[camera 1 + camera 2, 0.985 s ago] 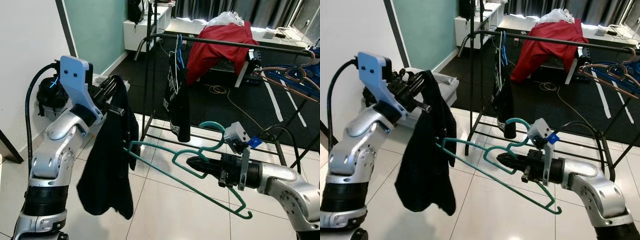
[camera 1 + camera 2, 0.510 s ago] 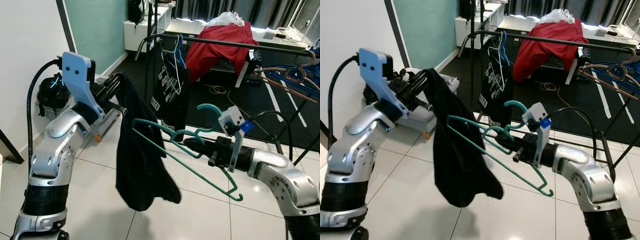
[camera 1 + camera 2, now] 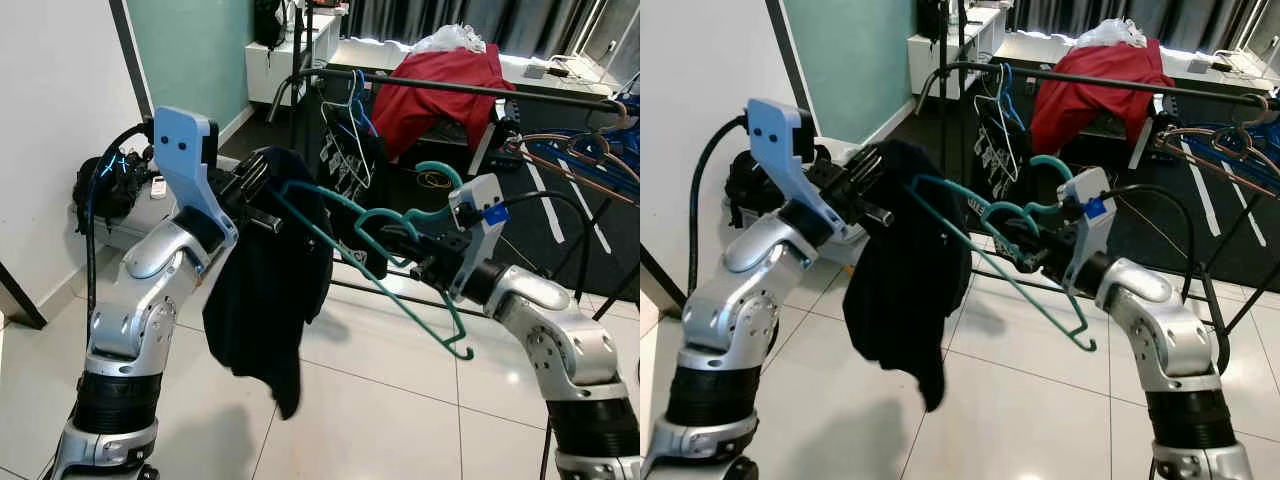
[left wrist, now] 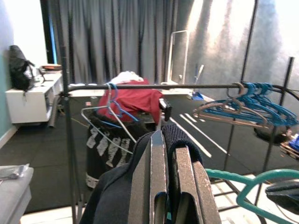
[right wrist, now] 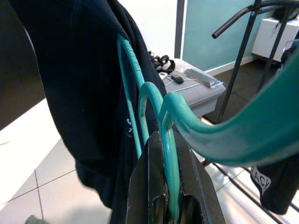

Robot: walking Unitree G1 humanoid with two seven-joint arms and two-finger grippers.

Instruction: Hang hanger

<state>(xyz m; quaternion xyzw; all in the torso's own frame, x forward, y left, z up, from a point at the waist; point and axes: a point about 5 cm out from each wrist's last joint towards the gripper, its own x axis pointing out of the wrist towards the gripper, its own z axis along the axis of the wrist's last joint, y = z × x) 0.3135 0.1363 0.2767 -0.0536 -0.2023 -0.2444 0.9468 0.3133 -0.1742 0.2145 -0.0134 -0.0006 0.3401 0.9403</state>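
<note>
Claws (image 3: 400, 240) above white floor tiles (image 3: 350, 400)

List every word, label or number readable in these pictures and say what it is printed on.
White lettering on the black shirt hanging from the clothes rack: too blurred to read.
White print on a black cloth corner beside the green hanger: seems to read "ACK", partly cut off.
Small white mark on the black garment draped on the hanger: too small to read.
</note>
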